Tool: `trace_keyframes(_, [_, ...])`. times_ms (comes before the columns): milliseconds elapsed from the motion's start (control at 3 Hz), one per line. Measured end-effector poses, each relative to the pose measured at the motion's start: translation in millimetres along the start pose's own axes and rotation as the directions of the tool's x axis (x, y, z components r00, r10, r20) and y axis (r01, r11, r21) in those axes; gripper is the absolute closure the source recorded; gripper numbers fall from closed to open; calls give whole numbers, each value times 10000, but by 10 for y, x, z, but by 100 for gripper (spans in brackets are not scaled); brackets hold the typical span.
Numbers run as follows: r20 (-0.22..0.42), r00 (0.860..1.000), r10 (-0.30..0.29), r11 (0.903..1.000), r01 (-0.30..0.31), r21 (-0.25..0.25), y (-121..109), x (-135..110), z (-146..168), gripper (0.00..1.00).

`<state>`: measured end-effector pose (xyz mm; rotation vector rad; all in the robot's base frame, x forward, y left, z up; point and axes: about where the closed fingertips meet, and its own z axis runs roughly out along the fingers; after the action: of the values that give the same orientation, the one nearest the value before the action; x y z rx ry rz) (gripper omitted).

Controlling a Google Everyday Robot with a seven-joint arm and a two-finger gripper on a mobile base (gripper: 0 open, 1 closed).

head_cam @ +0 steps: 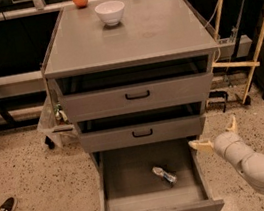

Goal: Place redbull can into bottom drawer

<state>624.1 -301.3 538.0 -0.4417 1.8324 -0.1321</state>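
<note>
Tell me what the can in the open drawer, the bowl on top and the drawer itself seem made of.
The can: likely thin metal, silvery-blue with a glint.
The bowl: probably glazed ceramic, maybe plastic; smooth glossy white.
The bottom drawer: seemingly painted sheet metal; matte grey, thin flat walls.
The gripper, jaws open, hangs outside the drawer's right side.

no legible text anywhere
</note>
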Motion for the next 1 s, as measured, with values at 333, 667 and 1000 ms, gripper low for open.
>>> trace_keyframes(333, [-23, 10000, -6, 10000, 6, 4, -4, 15, -2, 0])
trace_keyframes(667, [341, 9992, 197, 9997, -191, -180, -193, -230, -90, 0])
trace_keyframes(1000, [1732, 9845, -260, 9982, 162, 581, -1168, -1234, -613, 0])
